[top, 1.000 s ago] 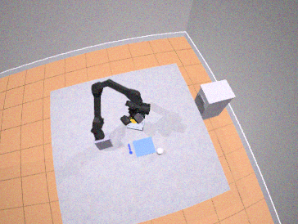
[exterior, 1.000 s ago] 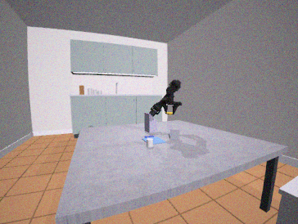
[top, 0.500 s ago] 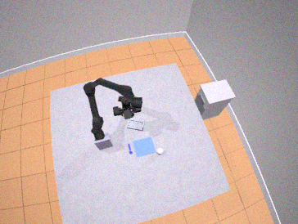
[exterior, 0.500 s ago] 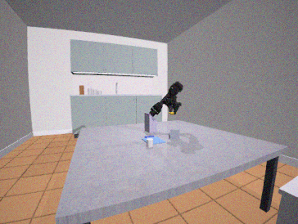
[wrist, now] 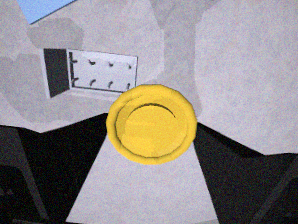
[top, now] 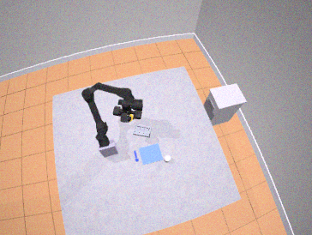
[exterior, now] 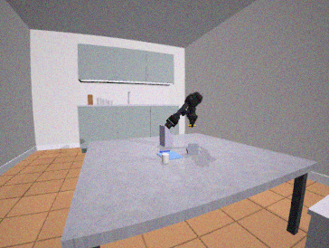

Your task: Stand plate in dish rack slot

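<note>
Fingers of the gripper (wrist: 150,150) are clamping the yellow plate (wrist: 151,123), standing fairly wide across it; in the wrist view the plate is filling the middle of the frame, raised above the grey table (wrist: 240,65). Just above it in that frame the dish rack (wrist: 102,71) is sitting on the table, its small rails showing. In the top view the arm (top: 98,115) is holding the gripper up and to the left of the rack (top: 141,130), with a blue mat (top: 151,153), a blue utensil (top: 135,156) and a white cup (top: 167,159) lying lower in the frame.

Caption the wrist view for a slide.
Round yellow plate gripped above the grey table, white railed dish rack below.
</note>
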